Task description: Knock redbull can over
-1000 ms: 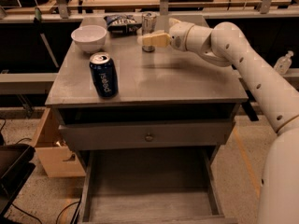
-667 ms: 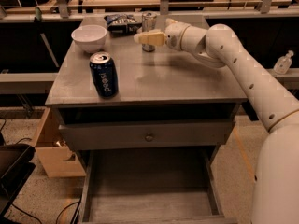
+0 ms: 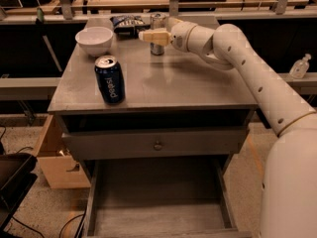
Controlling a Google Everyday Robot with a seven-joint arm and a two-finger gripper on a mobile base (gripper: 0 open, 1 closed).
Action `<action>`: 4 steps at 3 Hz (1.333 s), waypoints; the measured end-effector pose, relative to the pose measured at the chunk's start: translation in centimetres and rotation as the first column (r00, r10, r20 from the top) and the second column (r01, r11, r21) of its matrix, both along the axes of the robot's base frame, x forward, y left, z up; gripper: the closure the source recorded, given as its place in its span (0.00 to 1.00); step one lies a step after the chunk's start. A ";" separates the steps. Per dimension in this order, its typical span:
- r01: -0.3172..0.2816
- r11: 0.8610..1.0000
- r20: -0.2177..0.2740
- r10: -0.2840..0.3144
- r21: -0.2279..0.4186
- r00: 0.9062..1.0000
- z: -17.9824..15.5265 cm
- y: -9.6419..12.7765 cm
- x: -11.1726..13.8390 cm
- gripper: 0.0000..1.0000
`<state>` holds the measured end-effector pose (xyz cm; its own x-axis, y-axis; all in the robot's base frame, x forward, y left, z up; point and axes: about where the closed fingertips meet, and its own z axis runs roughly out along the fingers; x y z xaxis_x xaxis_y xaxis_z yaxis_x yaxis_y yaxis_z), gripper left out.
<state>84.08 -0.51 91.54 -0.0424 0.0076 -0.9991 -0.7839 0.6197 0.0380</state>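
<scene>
The redbull can (image 3: 157, 47) is a slim silver-grey can standing upright at the back middle of the grey table (image 3: 198, 83). My gripper (image 3: 147, 35) reaches in from the right at the end of the white arm and is right in front of the can's upper part, hiding its middle. The can's top rim and its base show above and below the gripper. A wider dark blue Pepsi can (image 3: 110, 79) stands upright near the table's front left.
A white bowl (image 3: 94, 39) sits at the back left. A dark snack bag (image 3: 125, 25) lies at the back, left of the redbull can. Below the table top an open drawer (image 3: 158, 202) juts out. A cardboard box (image 3: 54, 157) stands on the floor at left.
My gripper has moved left along the back of the table, its near finger, already in front of the redbull can, now reaching further left past it. The can still stands upright.
</scene>
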 end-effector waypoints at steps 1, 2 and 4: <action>-0.004 1.000 -0.001 0.004 0.000 1.000 0.0 0.3 0.0 0.40; -0.009 1.000 -0.001 0.009 0.001 1.000 -0.1 0.7 0.0 0.65; -0.017 1.000 -0.003 0.017 0.002 1.000 -0.1 1.3 -0.1 1.00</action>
